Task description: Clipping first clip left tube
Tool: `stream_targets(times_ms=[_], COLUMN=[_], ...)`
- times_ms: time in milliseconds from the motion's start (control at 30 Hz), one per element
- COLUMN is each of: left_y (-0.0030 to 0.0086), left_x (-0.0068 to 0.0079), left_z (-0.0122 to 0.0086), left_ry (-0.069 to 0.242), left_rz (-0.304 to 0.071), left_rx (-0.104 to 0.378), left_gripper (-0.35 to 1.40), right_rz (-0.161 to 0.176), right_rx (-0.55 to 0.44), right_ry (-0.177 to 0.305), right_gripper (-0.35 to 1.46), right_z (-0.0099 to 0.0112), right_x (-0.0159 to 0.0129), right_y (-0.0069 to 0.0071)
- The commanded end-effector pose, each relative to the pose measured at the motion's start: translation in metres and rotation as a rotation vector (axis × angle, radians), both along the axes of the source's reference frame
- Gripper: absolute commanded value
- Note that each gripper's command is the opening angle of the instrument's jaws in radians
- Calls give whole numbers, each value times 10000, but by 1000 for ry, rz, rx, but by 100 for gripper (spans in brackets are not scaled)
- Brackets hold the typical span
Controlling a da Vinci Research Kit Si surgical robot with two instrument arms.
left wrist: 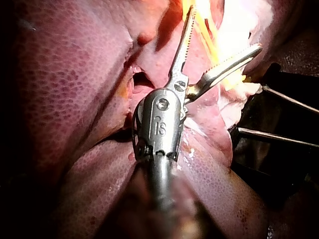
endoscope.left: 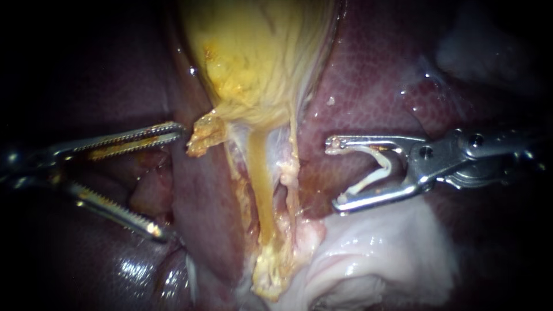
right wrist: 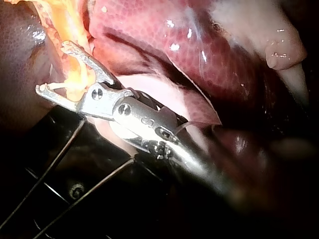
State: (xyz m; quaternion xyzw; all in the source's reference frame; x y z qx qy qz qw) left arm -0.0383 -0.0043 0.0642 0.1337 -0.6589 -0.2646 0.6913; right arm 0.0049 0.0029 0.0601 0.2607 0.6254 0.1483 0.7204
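Endoscope: approach step, clip not yet on. Right instrument point(endoscope.left: 337, 173) pincer spread wide, white clip point(endoscope.left: 380, 170) seated between both sides; near left tube point(endoscope.left: 260, 190), apart, beyond paler strand point(endoscope.left: 292, 167). Left instrument point(endoscope.left: 170, 181) pincer wide open, empty, opposite side of left tube. Next: advance, straddle left tube only, then squeeze.

Left wrist: pincer gaping, empty; left tube not separable.

Right wrist: clip-loaded pincer against yellow tissue point(right wrist: 70, 20); contact unclear.
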Motion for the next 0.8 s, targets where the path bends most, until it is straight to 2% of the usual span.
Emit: stream_targets(times_ms=[33,300,600,667,800], left_y=[1,11,23,24,23], left_x=[0,-8,-21,-22,-25], left_z=[-1,4,26,30,34], left_ry=[1,38,55,59,91], left_rz=[-2,-51,-91,-101,-109], left_rx=[0,-1,45,74,142], left_gripper=[125,123,118,113,96], right_rz=[0,0,0,0,0], right_rx=[0,0,0,0,-1], right_ry=[0,0,0,-1,-1], right_gripper=[60,60,60,60,60], right_z=[0,1,2,2,3], right_x=[0,0,0,0,0], right_y=[0,0,0,0,1])
